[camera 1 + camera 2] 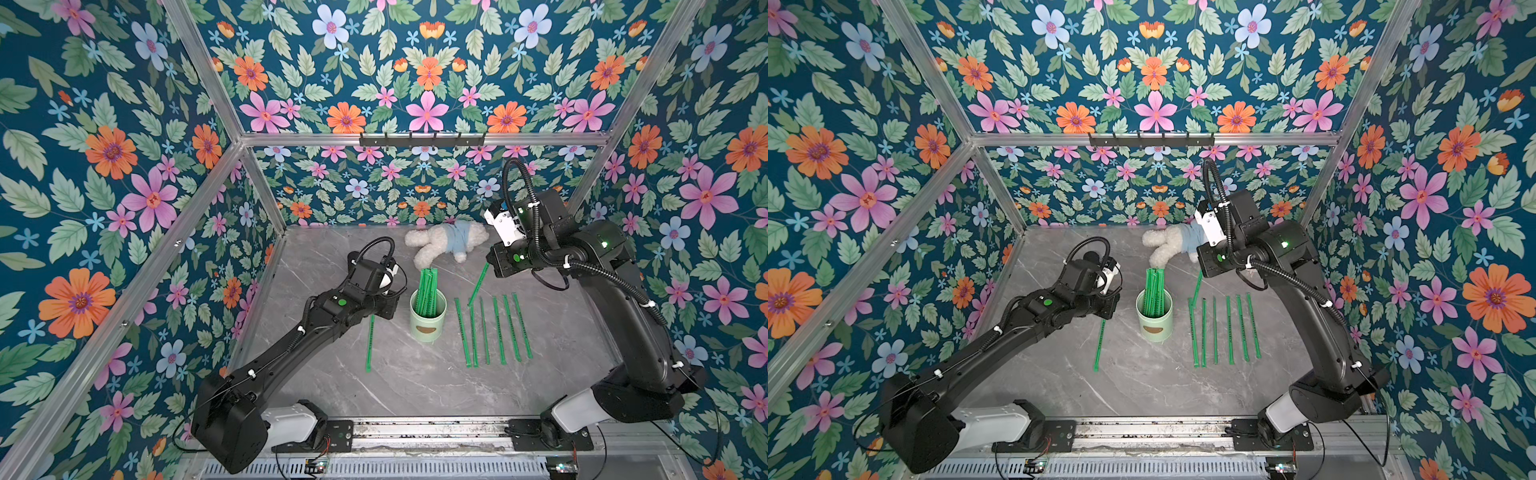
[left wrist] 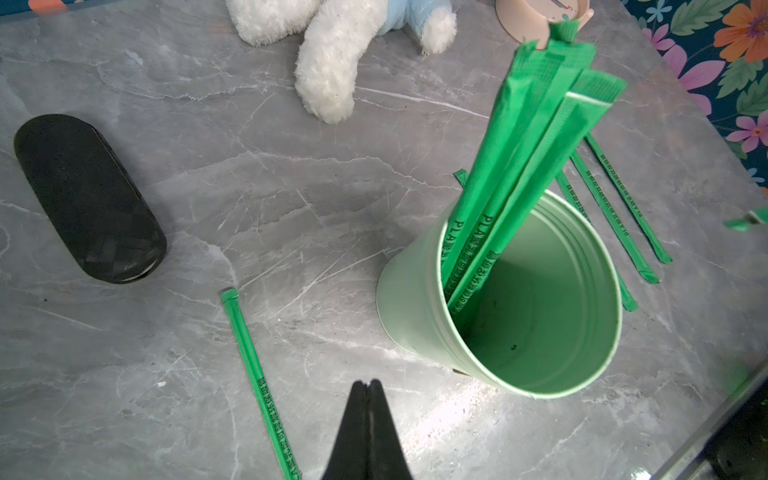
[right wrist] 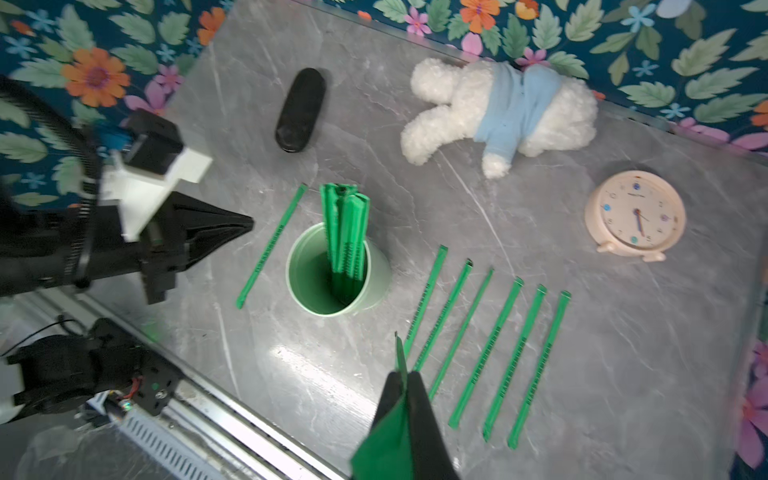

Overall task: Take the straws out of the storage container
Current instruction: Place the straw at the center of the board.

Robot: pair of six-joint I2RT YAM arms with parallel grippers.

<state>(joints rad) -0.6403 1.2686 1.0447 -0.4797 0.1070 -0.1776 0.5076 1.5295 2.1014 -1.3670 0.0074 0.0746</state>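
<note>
Marble surface [image 1: 415, 386] is carrying everything you are working with, and your two arms are reaching in over it from the rail at the near edge. Your right end effector [image 3: 402, 376] is pinching one straw [image 1: 480, 282] between nearly closed jaws and holding it tilted. Its lower end is hanging close to the far ends of the laid-out row, and you cannot tell from these views whether it is touching down. Your left end effector [image 2: 367, 383] is sitting fully closed on nothing, just beside the storage container [image 1: 428, 328]. A white plush toy [image 1: 446, 245], a beige clock [image 3: 636, 216] and a black case [image 3: 300, 110] are lying toward the back and are playing no part. The storage container is standing upright mid-surface, with a tight bundle of straws [image 1: 428, 286] leaning inside it and poking well above the rim. An exact count is not showing, though it is looking like a handful. On the right-arm side, six straws [image 1: 498, 330] are lying side by side, and on the left-arm side a single straw [image 1: 370, 343] is lying alone. By my reading you are sitting somewhere past halfway: seven are lying on the surface, one is hanging in your grip waiting to be placed, and the bundle is remaining to be pulled.
</note>
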